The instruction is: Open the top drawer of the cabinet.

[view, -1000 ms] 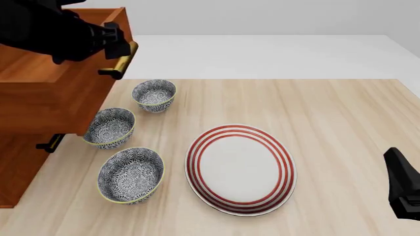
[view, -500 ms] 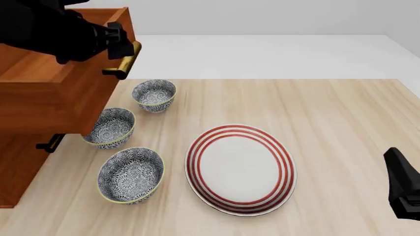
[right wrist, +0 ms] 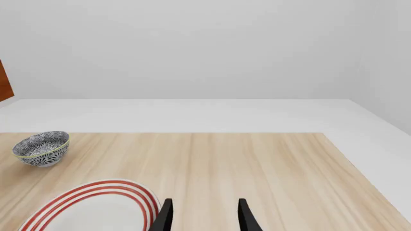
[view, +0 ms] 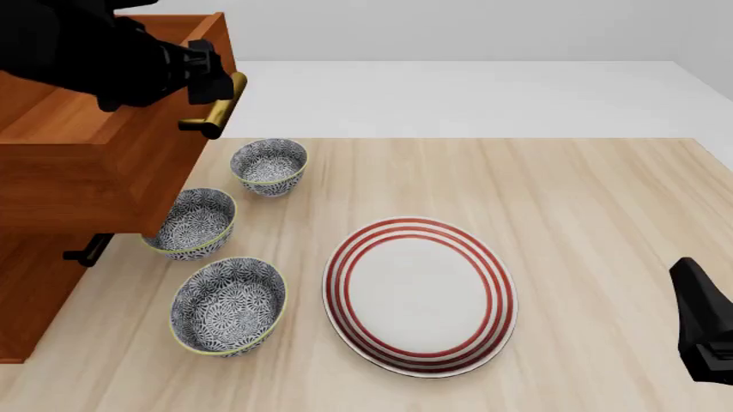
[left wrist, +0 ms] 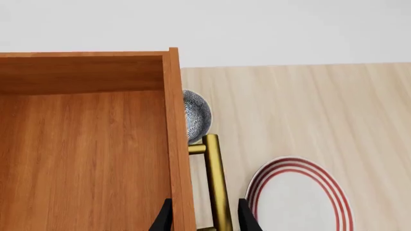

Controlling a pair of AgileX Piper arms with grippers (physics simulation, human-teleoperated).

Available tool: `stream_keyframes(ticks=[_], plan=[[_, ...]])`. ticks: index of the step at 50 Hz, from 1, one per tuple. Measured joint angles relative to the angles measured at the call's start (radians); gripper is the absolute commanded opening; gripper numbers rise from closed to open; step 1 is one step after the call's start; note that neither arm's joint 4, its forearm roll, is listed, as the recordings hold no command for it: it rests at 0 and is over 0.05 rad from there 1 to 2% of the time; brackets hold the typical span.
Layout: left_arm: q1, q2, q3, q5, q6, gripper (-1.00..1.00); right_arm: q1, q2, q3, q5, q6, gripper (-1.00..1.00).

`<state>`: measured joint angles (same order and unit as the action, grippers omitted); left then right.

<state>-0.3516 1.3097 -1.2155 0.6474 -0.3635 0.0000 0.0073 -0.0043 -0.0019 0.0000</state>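
Front view shows the top drawer (view: 86, 163) pulled out from the cabinet (view: 29, 292) at the upper left of the frame, overhanging one of three patterned bowls (view: 192, 223). Its brass handle (view: 218, 107) sits between the left hand's (view: 204, 73) fingers, gripped. A red-ringed plate (view: 421, 296) lies mid-surface. Lower right, the right hand (right wrist: 202, 216) hangs open above the surface (view: 596, 223).
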Motion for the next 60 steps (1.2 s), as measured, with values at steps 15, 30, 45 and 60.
stream_keyframes(ticks=[15,30,45,60], plan=[[0.003,0.023,-0.055,0.078,0.011,1.0,0.0,0.0,0.0,0.0,0.0,1.0],[0.002,0.025,-0.109,0.159,0.003,1.0,0.0,0.0,0.0,0.0,0.0,1.0],[0.001,0.012,-0.17,0.225,0.01,1.0,0.0,0.0,0.0,0.0,0.0,1.0],[-0.027,-0.025,-0.255,0.249,0.045,1.0,0.0,0.0,0.0,0.0,0.0,1.0]])
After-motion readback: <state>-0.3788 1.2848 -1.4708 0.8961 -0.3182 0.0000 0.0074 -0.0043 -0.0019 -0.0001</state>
